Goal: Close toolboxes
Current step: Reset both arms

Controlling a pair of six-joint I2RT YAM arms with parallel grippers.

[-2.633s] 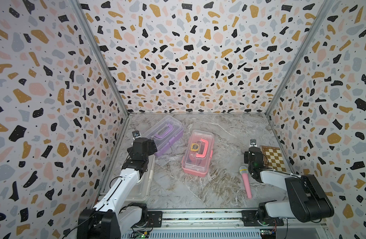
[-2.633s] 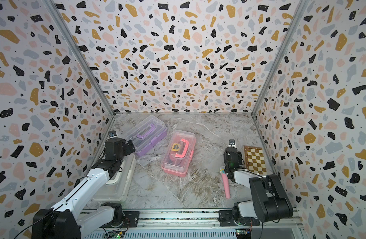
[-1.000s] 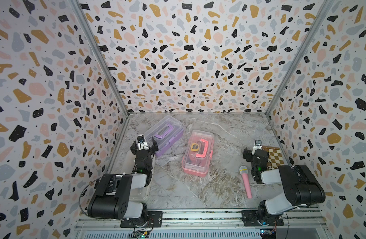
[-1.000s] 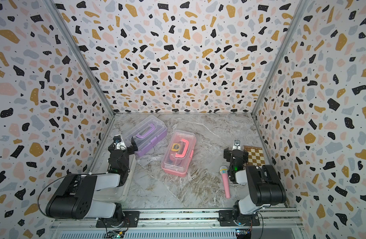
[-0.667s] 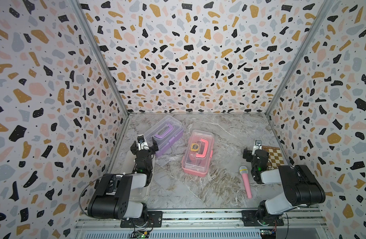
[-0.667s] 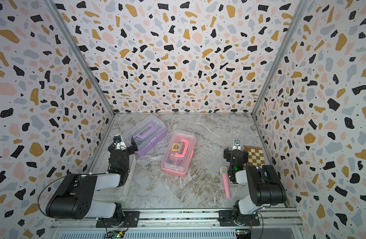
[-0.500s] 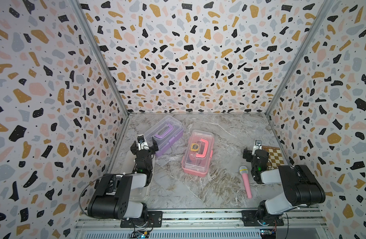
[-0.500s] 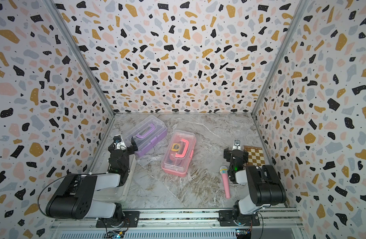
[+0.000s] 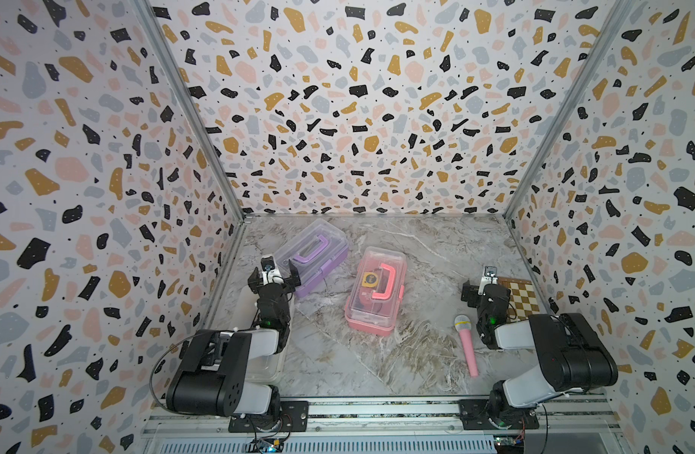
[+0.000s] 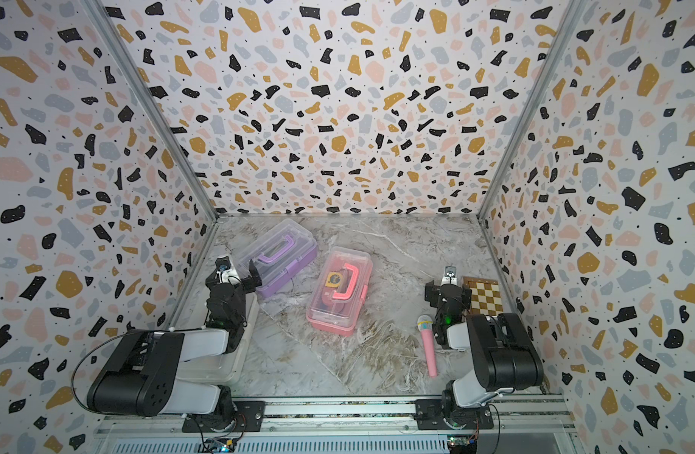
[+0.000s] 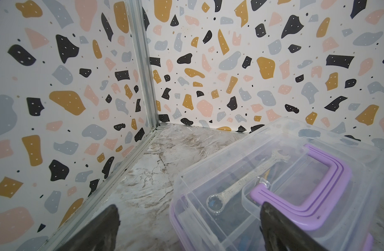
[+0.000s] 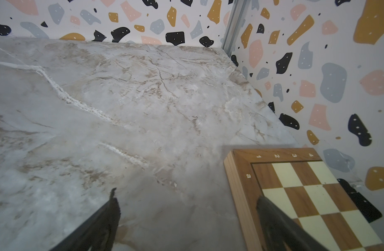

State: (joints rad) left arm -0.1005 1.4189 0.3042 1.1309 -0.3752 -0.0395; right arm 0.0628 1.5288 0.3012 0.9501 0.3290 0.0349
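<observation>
Toolboxes: purple toolbox (image 9: 312, 255) back-left on marble table (image 9: 416, 243), lid down, wrench (image 11: 245, 181) visible inside. Pink toolbox (image 9: 375, 291) mid-table, lid down. White toolbox (image 10: 216, 353) at left wall, mostly hidden under left arm; lid state unclear. Left gripper (image 9: 274, 277) jaws spread, empty, just beside purple toolbox. Right gripper (image 9: 485, 289) jaws spread, empty, beside checkered board (image 9: 524, 295). Pink microphone (image 9: 467, 344) near right arm.

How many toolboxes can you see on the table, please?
3: the purple toolbox at the back left, the pink toolbox in the middle, and the white toolbox at the front left, mostly hidden under the left arm.
</observation>
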